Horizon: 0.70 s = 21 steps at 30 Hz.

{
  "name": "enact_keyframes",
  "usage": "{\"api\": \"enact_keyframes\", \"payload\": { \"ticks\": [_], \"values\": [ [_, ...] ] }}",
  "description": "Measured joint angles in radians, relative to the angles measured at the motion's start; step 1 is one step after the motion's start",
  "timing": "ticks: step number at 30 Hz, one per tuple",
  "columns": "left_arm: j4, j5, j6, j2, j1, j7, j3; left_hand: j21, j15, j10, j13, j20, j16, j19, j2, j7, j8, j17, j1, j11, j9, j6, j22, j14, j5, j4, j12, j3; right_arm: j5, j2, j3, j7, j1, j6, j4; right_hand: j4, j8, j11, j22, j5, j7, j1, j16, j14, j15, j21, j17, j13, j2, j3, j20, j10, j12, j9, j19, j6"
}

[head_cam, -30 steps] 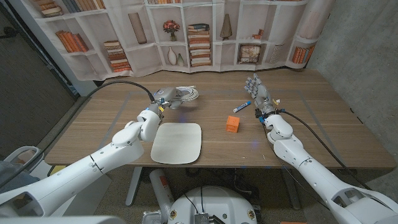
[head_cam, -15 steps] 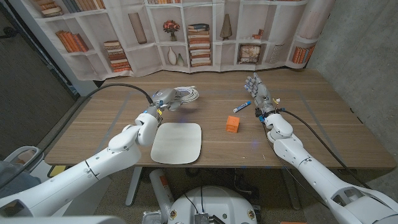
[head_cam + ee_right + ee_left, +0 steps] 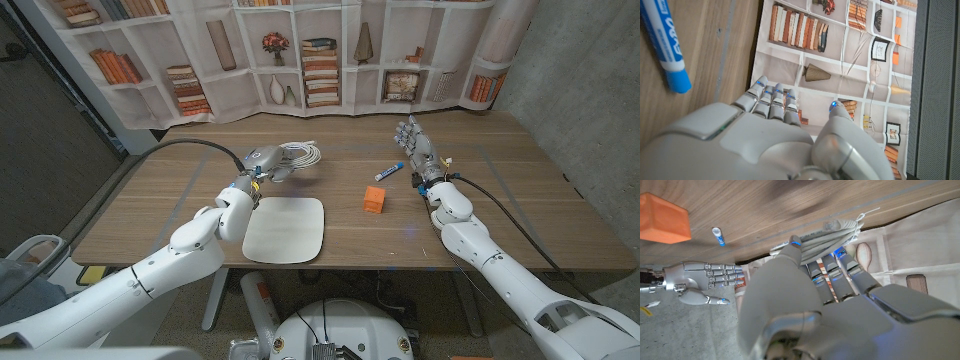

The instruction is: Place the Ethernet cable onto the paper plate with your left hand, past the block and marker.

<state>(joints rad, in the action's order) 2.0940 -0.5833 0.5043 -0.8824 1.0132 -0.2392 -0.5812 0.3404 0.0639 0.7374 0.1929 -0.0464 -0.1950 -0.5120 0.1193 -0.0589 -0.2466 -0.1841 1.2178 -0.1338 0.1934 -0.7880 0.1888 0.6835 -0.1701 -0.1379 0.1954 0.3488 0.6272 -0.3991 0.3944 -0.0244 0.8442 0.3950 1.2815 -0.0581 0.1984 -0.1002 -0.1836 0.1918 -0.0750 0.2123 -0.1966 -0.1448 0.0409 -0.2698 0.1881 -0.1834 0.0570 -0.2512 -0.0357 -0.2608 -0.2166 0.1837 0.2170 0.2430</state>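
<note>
My left hand (image 3: 263,162) was out over the table (image 3: 520,190), beyond the far edge of the plate (image 3: 285,229), and it held the cable (image 3: 298,153), a coiled white bundle that stuck out past my fingers toward the backdrop (image 3: 330,50) of printed bookshelves. In the left wrist view the thumb (image 3: 790,255) and fingers (image 3: 832,265) were closed on the coil (image 3: 832,232), with a thin tie end poking off its side; the bundle was held clear above the wood. The plate, a pale rounded square, lay flat near the table's front edge, and the cable was not on it. Off toward my right side sat the orange block (image 3: 374,199), and beyond it the marker (image 3: 389,171), white with a blue cap, lying at a slant. My right hand (image 3: 416,148) stood just beside the marker, holding nothing, fingers straight and close together and pointing toward the backdrop. From the right wrist the marker (image 3: 664,45) lay on the wood by that hand (image 3: 770,140).
</note>
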Motion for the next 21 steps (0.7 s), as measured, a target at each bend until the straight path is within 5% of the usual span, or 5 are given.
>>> {"api": "enact_keyframes", "payload": {
  "ticks": [21],
  "values": [
    [0.055,-0.019,-0.004,-0.025,0.070,-0.023,0.032,0.000,0.005,0.000,0.000,0.000,0.000,0.000,-0.004,0.000,0.000,0.000,-0.004,0.000,0.000,0.000,0.000,0.005,0.003,0.003,0.000,0.003,0.005,-0.007,-0.007,0.003,0.006,0.000,0.010,0.000,0.000,0.000,0.000,0.000,0.000,0.000,0.000,0.000,0.000,0.004,0.000,0.000,0.000,0.000,-0.004,0.000,0.000,0.000,0.004,0.000]
  ]
}}
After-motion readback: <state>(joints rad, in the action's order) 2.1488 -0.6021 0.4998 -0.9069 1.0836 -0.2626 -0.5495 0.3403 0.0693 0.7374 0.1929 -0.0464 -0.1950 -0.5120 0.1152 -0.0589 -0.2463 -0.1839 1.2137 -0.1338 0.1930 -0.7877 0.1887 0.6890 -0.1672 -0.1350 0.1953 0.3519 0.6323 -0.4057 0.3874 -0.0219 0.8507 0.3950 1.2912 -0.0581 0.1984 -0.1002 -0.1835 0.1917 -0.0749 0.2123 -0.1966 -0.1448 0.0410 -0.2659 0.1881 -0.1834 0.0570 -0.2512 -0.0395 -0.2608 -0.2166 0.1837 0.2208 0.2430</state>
